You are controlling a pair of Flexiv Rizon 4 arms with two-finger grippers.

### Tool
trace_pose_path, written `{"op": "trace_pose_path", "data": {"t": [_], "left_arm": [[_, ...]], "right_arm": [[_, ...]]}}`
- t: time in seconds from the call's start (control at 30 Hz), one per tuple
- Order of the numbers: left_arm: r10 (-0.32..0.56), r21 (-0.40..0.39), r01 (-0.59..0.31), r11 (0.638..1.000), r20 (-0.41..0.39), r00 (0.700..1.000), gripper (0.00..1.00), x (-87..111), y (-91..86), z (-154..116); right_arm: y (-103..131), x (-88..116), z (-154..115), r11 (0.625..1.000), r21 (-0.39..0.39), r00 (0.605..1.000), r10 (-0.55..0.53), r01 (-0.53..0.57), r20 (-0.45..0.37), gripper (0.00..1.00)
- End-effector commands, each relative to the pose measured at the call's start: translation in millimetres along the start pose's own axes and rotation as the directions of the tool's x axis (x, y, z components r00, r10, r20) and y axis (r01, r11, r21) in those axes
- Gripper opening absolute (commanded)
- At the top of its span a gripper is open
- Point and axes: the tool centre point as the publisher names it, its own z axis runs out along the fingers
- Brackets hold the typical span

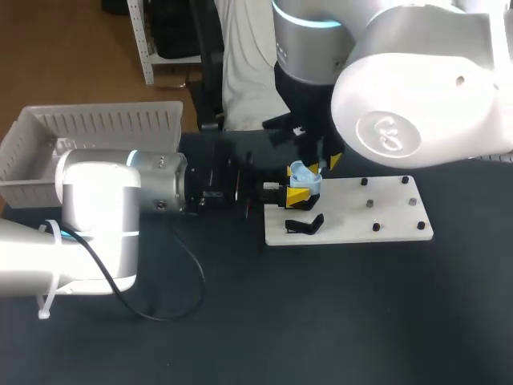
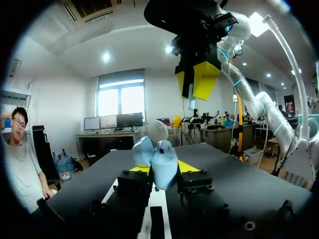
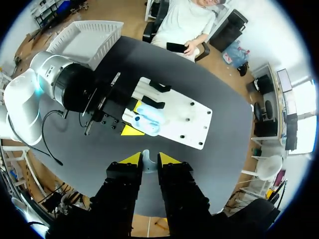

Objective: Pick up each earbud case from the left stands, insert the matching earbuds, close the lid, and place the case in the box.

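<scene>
My left gripper point(image 1: 298, 191) comes in from the left and is shut on a light blue earbud case point(image 1: 305, 177) with its lid open, held over the left end of the white stand board point(image 1: 385, 216). In the left wrist view the case point(image 2: 163, 163) sits between the yellow tips of the left gripper point(image 2: 160, 169). My right gripper point(image 3: 146, 159) hangs above the case point(image 3: 149, 116), shut on a small pale earbud point(image 3: 146, 153). From the left wrist view the right gripper point(image 2: 193, 94) points down with the earbud point(image 2: 192, 103) at its tips.
A black stand point(image 1: 304, 225) sits on the board's near left corner, with two black stands point(image 3: 158, 87) visible in the right wrist view. Several small pegs point(image 1: 375, 228) dot the board. A white basket point(image 1: 96, 128) stands at the table's back left. A black cable point(image 1: 180, 281) loops beside my left arm.
</scene>
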Motion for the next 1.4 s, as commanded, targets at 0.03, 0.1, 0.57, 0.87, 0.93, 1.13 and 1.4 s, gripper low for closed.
{"op": "trace_pose_path", "data": {"t": [0.03,0.1,0.57,0.87,0.93,1.13,1.4], "left_arm": [[0.004,-0.010,-0.004,1.000,0.001,1.000,0.00,0.3,-2.3,1.0],[0.004,-0.010,-0.004,1.000,0.001,1.000,0.00,0.3,-2.3,1.0],[0.004,-0.010,-0.004,1.000,0.001,1.000,0.00,0.3,-2.3,1.0],[0.004,-0.010,-0.004,1.000,0.001,1.000,0.00,0.3,-2.3,1.0],[0.004,-0.010,-0.004,1.000,0.001,1.000,0.00,0.3,-2.3,1.0],[0.004,-0.010,-0.004,1.000,0.001,1.000,0.00,0.3,-2.3,1.0],[0.004,-0.010,-0.004,1.000,0.001,1.000,0.00,0.3,-2.3,1.0]], "right_arm": [[6.0,-10.3,5.8,1.000,0.008,1.000,-0.003,0.003,-0.016,0.00],[7.2,-13.3,8.2,1.000,0.010,1.000,-0.003,0.004,-0.019,0.00],[10.9,-22.8,20.9,1.000,0.009,0.998,0.019,-0.019,-0.051,0.00],[15.1,-24.9,27.8,1.000,0.010,0.997,0.030,-0.030,-0.074,0.00],[16.7,-25.4,29.5,1.000,0.009,0.997,0.029,-0.028,-0.077,0.00],[18.7,-27.2,33.9,1.000,0.009,0.996,0.027,-0.026,-0.083,0.00],[19.6,-27.7,36.2,1.000,0.011,0.996,0.028,-0.028,-0.085,0.00]]}}
